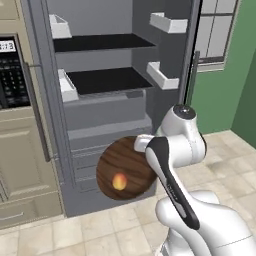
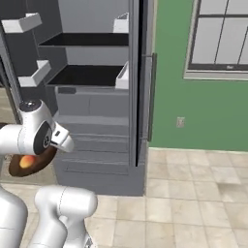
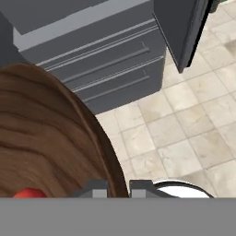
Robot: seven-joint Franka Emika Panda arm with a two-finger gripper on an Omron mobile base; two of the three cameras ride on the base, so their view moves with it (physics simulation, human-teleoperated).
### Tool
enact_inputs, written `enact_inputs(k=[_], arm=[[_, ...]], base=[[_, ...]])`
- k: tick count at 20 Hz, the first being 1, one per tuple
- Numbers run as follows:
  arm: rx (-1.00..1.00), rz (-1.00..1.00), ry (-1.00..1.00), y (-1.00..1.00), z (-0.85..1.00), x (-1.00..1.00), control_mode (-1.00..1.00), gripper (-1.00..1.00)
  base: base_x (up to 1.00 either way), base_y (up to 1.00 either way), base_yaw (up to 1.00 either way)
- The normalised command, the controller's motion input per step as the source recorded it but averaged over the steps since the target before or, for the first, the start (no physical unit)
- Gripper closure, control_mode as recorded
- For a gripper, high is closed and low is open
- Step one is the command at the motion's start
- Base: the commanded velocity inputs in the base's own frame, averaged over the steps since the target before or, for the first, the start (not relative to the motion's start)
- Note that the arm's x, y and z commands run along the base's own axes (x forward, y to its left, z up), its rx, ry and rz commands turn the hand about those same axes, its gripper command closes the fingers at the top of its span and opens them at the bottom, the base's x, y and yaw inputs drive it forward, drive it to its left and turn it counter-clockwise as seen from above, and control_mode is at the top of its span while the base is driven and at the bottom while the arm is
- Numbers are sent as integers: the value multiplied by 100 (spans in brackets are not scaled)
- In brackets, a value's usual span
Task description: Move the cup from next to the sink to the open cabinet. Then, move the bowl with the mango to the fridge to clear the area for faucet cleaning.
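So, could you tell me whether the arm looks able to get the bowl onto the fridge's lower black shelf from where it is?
Probably yes. The tool grips the bowl by its rim, in front of the open fridge. The lower black shelf sits above the bowl with nothing blocking it, so a lift and a push forward should do.

One open fridge (image 1: 105,105) fills the frame, its interior holding two black shelves (image 1: 102,42), one above the other. Four white door bins (image 1: 168,22) are in view, two at the 9 o'clock side and two at 3 o'clock. One dark brown bowl (image 1: 125,167) hangs before the lower drawers at 6 o'clock, carrying one orange-yellow mango (image 1: 119,181). One window (image 2: 220,36) sits in the green wall at 2 o'clock in the right base view. One oven panel (image 1: 9,72) shows at 9 o'clock, beside beige drawer units (image 1: 22,165).
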Motion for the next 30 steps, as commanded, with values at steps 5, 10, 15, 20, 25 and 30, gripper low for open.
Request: enact_inputs(k=[5, 10, 15, 20, 25, 30], arm=[[0, 0, 0, 0, 0, 0, 100, 100], [0, 0, 0, 0, 0, 0, 100, 100], [0, 0, 0, 0, 0, 0, 100, 100], [0, 0, 0, 0, 0, 0, 100, 100], [7, 0, 5, 0, 7, 21, -100, 100], [17, -8, 0, -22, 77, -47, -100, 100]], base=[[100, 0, 9], [98, 34, 2], [70, 5, 0], [70, 3, 0], [13, 1, 0], [0, 0, 0]])
